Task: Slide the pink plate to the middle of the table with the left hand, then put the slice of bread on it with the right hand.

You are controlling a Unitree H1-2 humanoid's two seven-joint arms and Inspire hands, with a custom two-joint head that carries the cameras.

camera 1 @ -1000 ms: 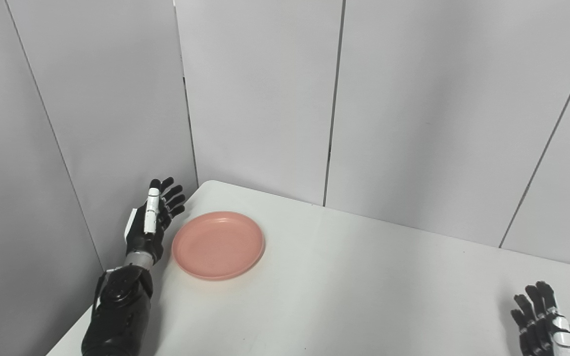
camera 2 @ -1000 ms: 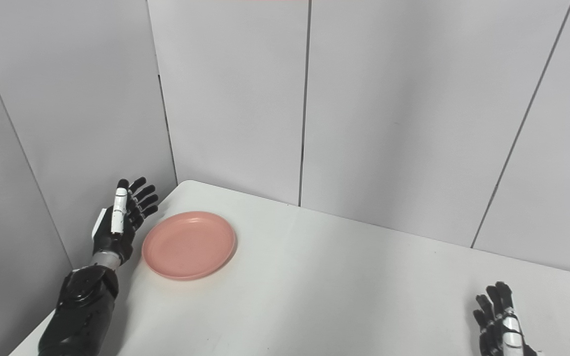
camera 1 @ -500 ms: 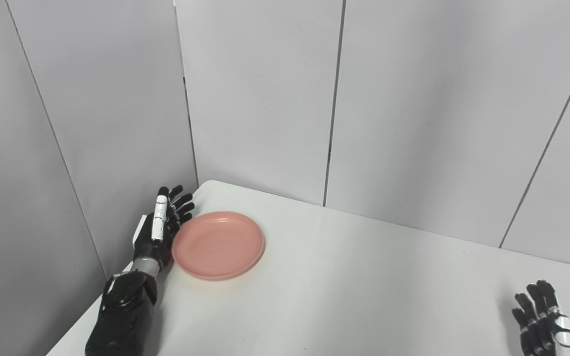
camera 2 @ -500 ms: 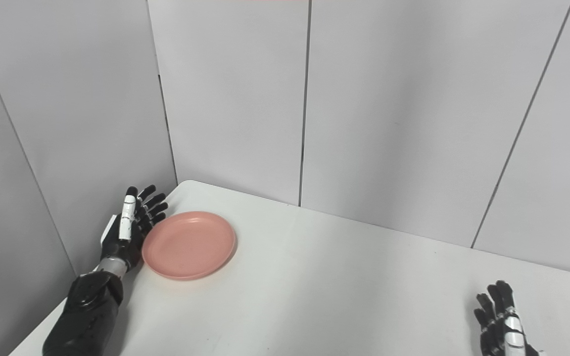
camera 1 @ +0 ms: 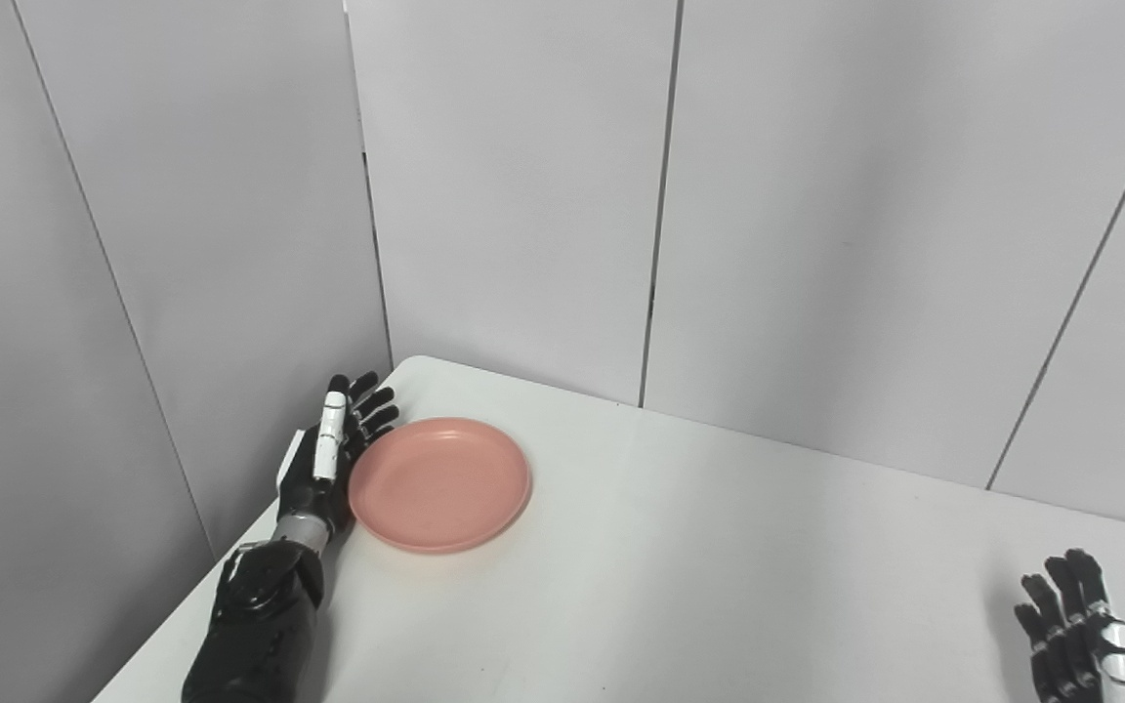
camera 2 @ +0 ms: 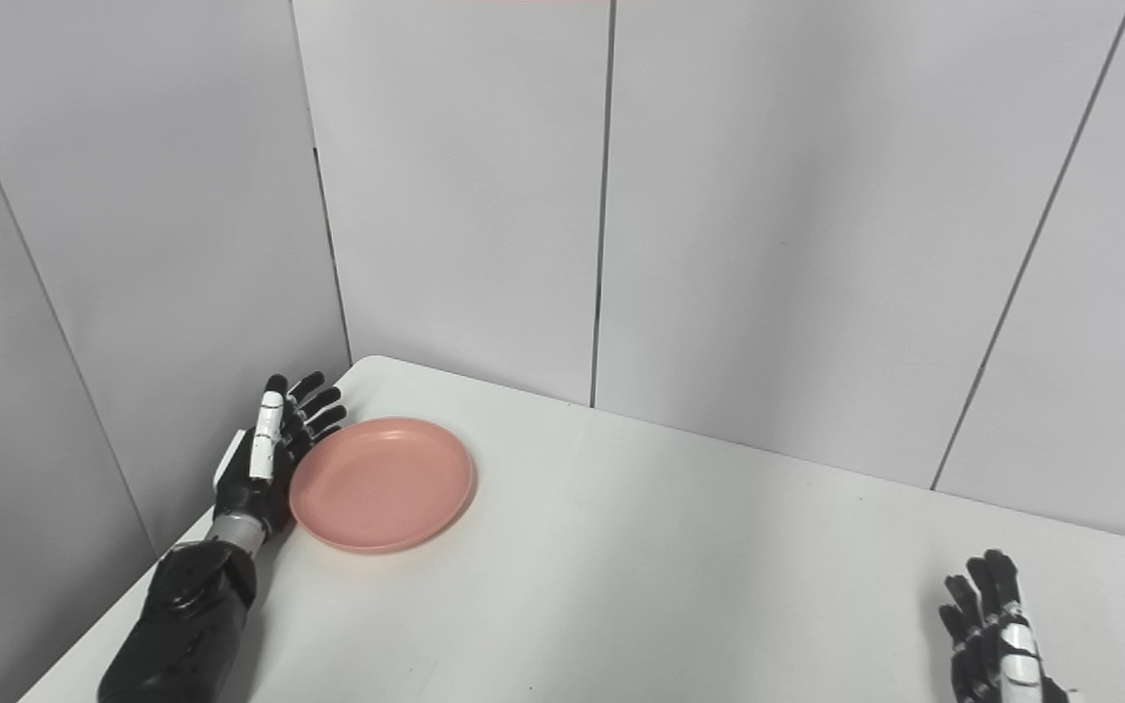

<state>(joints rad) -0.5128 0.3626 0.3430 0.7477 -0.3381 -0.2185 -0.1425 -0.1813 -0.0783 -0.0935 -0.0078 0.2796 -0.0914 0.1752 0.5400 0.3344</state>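
Observation:
A round pink plate (camera 1: 440, 482) lies flat on the white table (camera 1: 719, 566) near its far left corner. My left hand (camera 1: 328, 454) stands on edge right against the plate's left rim, open, fingers straight and pointing away from me. My right hand (camera 1: 1080, 640) rests at the bottom right corner of the picture, open with fingers spread, holding nothing. No slice of bread shows in either view.
Grey wall panels (camera 1: 523, 195) close in the table at the back and on the left, just behind the left hand. The table's left edge (camera 1: 191, 605) runs to the left of my left forearm.
My left hand has moved right and down, from apart from the plate to against its left rim. The plate has slid slightly to the right. The right hand has barely moved.

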